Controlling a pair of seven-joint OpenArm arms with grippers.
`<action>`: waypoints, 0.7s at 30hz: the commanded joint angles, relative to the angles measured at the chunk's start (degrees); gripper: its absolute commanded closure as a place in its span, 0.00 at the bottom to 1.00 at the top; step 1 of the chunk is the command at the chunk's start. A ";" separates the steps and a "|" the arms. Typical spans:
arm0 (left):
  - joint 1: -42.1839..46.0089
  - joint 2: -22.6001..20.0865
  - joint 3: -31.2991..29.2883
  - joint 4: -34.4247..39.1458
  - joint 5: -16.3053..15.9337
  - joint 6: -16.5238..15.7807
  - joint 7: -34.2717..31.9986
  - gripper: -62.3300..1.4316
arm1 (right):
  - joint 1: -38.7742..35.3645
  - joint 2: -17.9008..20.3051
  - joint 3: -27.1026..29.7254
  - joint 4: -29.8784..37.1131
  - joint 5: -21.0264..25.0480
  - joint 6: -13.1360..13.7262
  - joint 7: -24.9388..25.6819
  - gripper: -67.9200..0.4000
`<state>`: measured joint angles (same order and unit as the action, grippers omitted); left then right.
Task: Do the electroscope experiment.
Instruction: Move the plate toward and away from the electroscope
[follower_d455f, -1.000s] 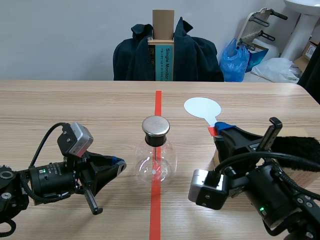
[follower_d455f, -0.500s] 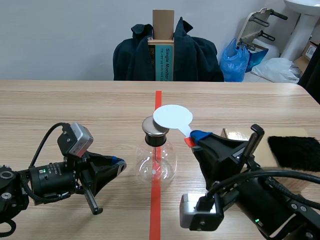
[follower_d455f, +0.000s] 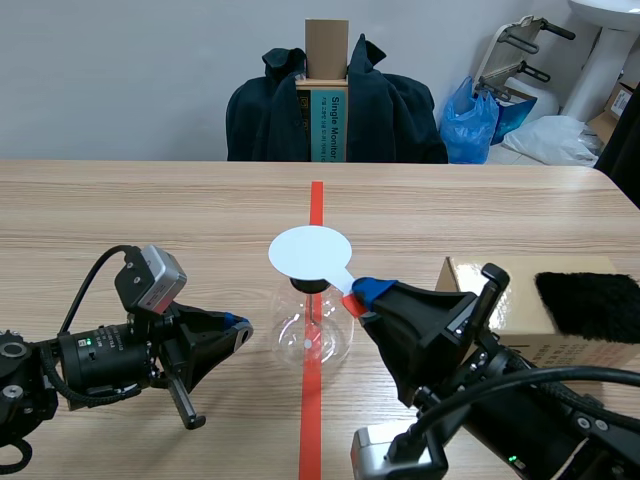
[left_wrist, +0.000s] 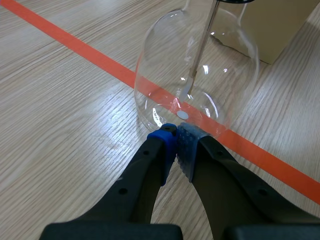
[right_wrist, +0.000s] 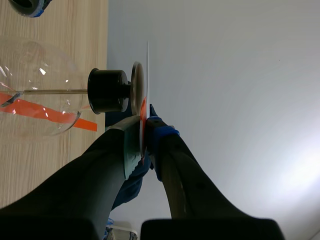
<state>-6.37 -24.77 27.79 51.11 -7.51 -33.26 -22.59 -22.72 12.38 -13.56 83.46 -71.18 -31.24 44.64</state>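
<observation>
Glass flask (follower_d455f: 312, 325) stands upright on the orange-red tape line in the middle of the surface (follower_d455f: 150, 210), with a black stopper (right_wrist: 107, 91) in its neck and a metal cap (right_wrist: 136, 86) on top. The right gripper (follower_d455f: 365, 295), coming in low from the right, is closed on the red handle of a white disc (follower_d455f: 311, 252), which it holds flat over the cap and hides it from above. Seen edge-on from the right wrist, the disc lies close against the cap; whether they touch I cannot tell. The left gripper (left_wrist: 176, 135) is closed on nothing, its tips a little above the surface just beside the flask's round wall. A cardboard box (follower_d455f: 515, 310) with a black cloth (follower_d455f: 590, 300) on it sits near the right arm. Bare wood runs from the flask to the far edge, where a chair draped in a dark jacket (follower_d455f: 390, 110) stands.
</observation>
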 joint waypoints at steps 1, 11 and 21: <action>-0.31 0.13 -0.07 1.33 -0.72 -0.33 -0.79 0.93 | 0.96 0.31 0.42 0.66 0.44 -0.85 0.48 0.98; -0.31 0.13 -0.07 1.33 -0.72 -0.33 -0.79 0.93 | 0.96 0.31 0.42 0.66 0.44 -0.85 0.66 0.98; -0.31 0.13 -0.07 1.33 -0.74 -0.33 -0.79 0.93 | 0.63 0.33 0.52 0.87 0.48 -0.90 -10.29 0.98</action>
<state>-6.37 -24.77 27.79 51.11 -7.51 -33.26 -22.59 -22.72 12.38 -13.56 83.46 -71.18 -31.24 34.81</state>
